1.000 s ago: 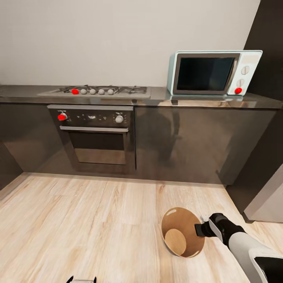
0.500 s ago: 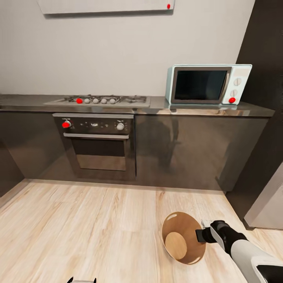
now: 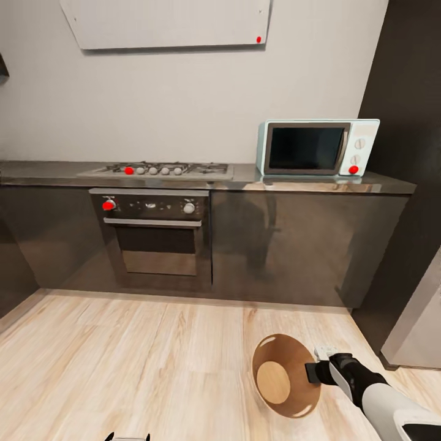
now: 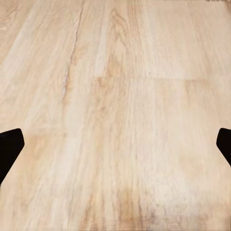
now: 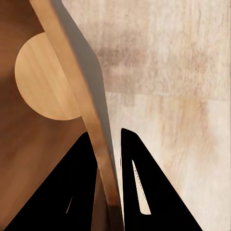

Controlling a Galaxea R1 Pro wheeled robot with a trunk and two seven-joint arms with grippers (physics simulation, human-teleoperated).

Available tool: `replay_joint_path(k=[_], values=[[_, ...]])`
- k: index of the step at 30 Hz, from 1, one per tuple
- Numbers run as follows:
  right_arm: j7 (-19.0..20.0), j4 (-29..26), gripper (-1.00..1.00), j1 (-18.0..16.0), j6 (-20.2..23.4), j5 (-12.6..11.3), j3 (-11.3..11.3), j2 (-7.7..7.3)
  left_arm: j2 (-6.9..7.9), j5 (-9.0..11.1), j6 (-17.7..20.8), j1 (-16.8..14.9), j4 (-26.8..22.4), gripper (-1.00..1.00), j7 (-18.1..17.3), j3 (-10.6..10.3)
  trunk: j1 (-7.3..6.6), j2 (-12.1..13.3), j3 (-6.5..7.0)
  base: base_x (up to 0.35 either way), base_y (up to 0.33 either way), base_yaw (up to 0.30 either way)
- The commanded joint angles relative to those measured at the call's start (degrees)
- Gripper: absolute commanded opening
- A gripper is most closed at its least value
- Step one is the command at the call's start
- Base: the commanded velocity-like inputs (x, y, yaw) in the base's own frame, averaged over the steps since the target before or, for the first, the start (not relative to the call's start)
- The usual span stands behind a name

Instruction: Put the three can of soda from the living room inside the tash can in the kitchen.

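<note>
While right tool [image 5: 107, 159] pinches rim, tash can [image 3: 269, 355] shows tan-brown inside, pale round bottom; left tool [image 4: 115, 144] spread.

Three viewpoints: my head camera and one camera at each wrist.

My head camera looks forward and down from standing height, facing the kitchen bench [image 3: 306, 184] with oven [image 3: 156, 236] and microwave [image 3: 317, 147] at middle distance, the wood floor [image 3: 135, 361] below. My right wrist camera sits very near the tash can [image 5: 94, 120], looking down along my jaws set either side of its wall; it shares the can's tan inside and nearby floor with the head view. My left wrist camera faces straight down at floorboards [image 4: 115, 106], close.
</note>
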Motion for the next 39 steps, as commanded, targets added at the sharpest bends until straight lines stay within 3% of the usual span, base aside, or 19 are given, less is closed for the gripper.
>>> replay_joint_path(k=[1, 9, 39], values=[[0.28, -0.05, -1.0, 0.11, -0.01, -0.66, -0.42, -0.01, 0.0, 0.0, 0.0, 0.0, 0.01, 1.0, -0.02, 0.0, -0.03, 0.01, 0.23, 0.0, 0.0, 0.0], [0.28, -0.05, -1.0, 1.09, -1.54, -0.62, -0.42, -0.07, 0.0, -0.02, 0.0, 0.0, 0.01, 1.0, -0.08, 0.0, -0.23, 0.12, 2.01, 0.0, 0.0, 0.0], [0.37, -0.05, -1.0, 6.29, -10.82, -0.52, -0.42, -0.36, 0.0, 0.0, 0.0, -0.09, 0.77, 1.0, -0.09, 0.0, -6.82, 12.15, 7.39, 0.0, 0.0, 0.0]])
